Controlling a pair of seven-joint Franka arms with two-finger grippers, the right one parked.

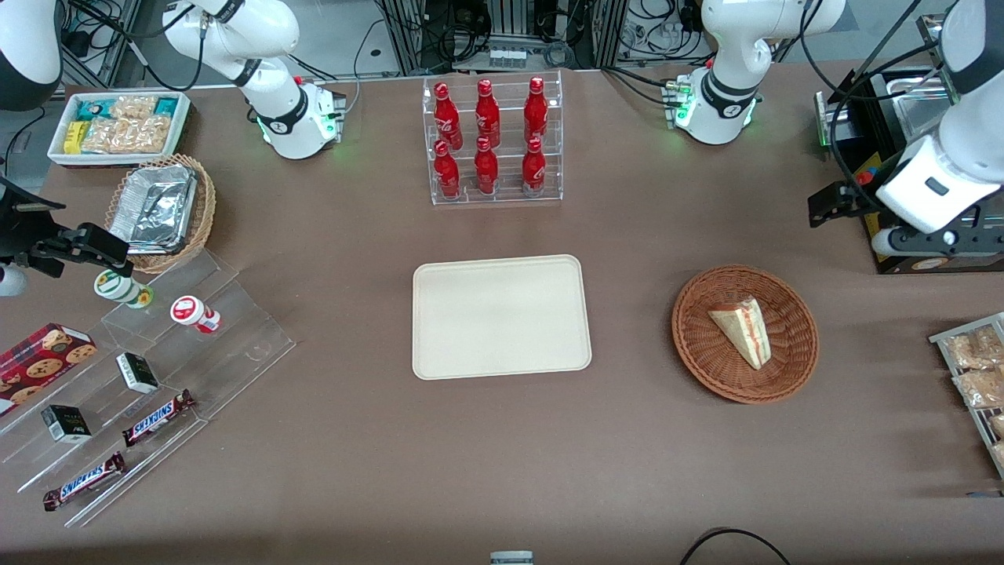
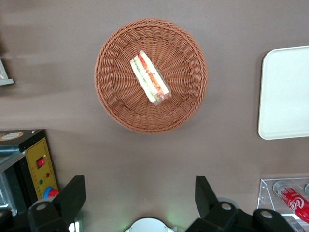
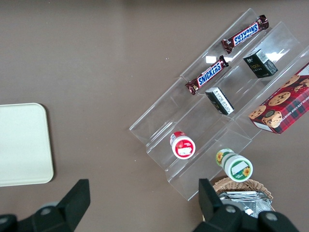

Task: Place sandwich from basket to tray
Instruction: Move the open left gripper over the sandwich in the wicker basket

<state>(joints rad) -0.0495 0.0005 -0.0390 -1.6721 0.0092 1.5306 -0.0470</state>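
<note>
Sandwich in basket shows its filling from the wrist, gripper above, fingers wide.

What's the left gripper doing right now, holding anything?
Left gripper: open, empty, above the table, farther from the front camera than the basket; sandwich lies in the basket.
</note>
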